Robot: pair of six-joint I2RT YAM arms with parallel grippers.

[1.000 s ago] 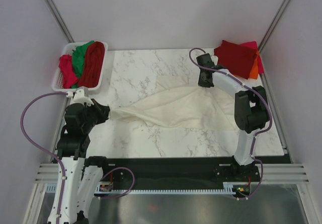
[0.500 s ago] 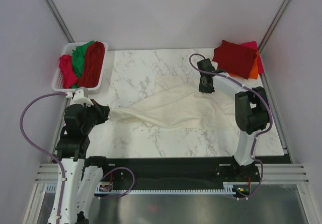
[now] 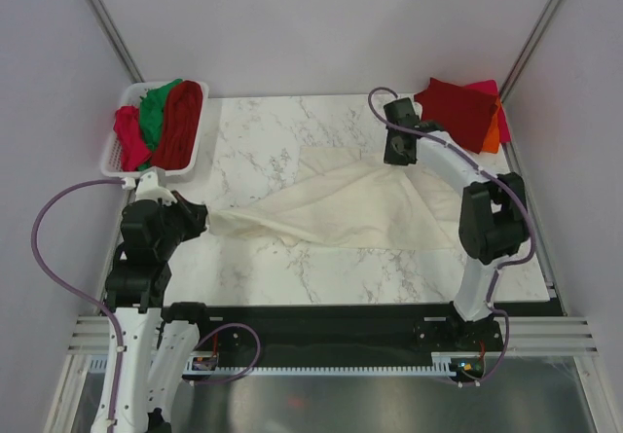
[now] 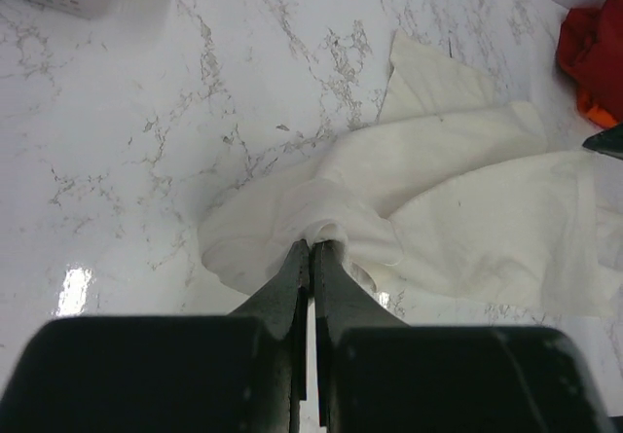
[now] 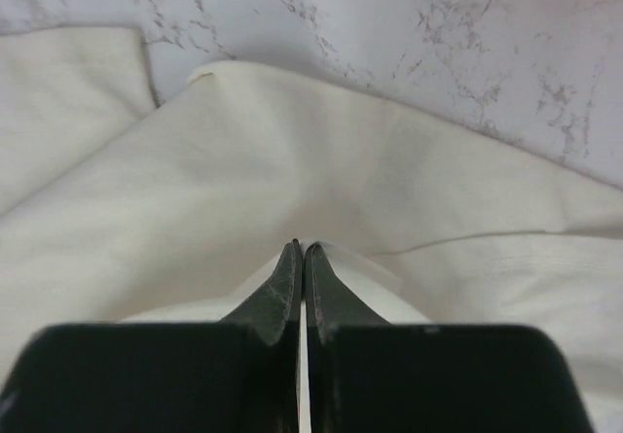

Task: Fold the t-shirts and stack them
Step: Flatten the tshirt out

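— From above, where does the cream shirt (image 3: 331, 204) lie?
— Across the table (image 3: 263, 131), its long axis running near-left to far-right. The left gripper (image 3: 201, 219) pinches one end, the right gripper (image 3: 396, 158) the other.
— Left wrist?
— Jaws together on bunched cloth; the shirt trails far-right.
— Right wrist?
— Jaws together on a raised fold.

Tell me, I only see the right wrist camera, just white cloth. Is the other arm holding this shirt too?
Observer: Yes. The left gripper is shut on a bunched end of the cream-white t-shirt.
Operator: Are there more shirts?
Observer: Three lie in the white basket at the far left: a pink shirt, a green shirt and a dark red shirt.
Operator: Any done already?
Observer: A flat stack, dark red on top, lies at the far right corner.
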